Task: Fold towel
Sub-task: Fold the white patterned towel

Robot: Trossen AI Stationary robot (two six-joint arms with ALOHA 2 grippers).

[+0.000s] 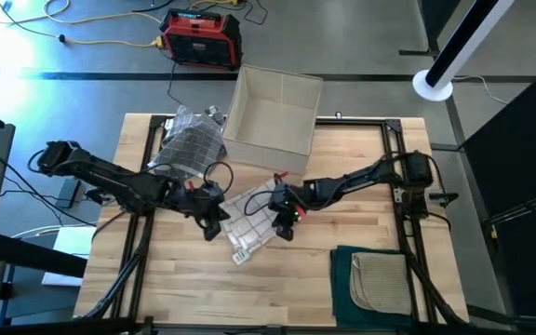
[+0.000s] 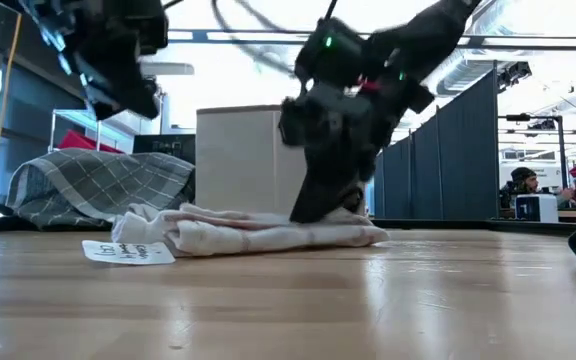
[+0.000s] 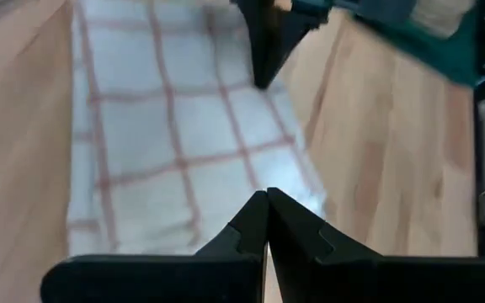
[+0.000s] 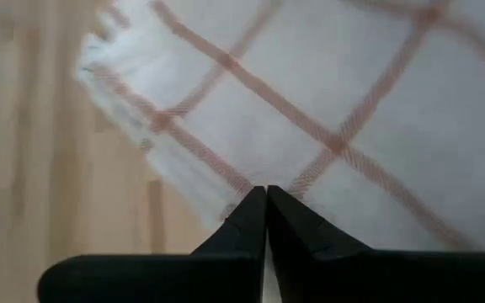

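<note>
A white towel with red checks (image 1: 249,223) lies folded in a flat bundle mid-table, its label (image 2: 128,251) sticking out on the wood at the near left. My left gripper (image 1: 214,221) is shut and hangs above the towel's left end (image 3: 175,143), clear of it in the low view (image 2: 118,75). My right gripper (image 1: 285,223) is shut, with its fingertips down on the towel's right part (image 2: 313,212). My right gripper's shut fingers press on the towel's top layer (image 4: 310,160) close to one edge (image 4: 167,160). They slant down from above and from the table's right. No cloth shows between them. The towel lies flat on the table under them.
A grey checked cloth (image 1: 192,144) lies heaped at the far left beside an open cardboard box (image 1: 273,112). A folded green cloth with a beige one on it (image 1: 372,279) sits at the near right. Bare wood lies near the front edge (image 1: 203,288).
</note>
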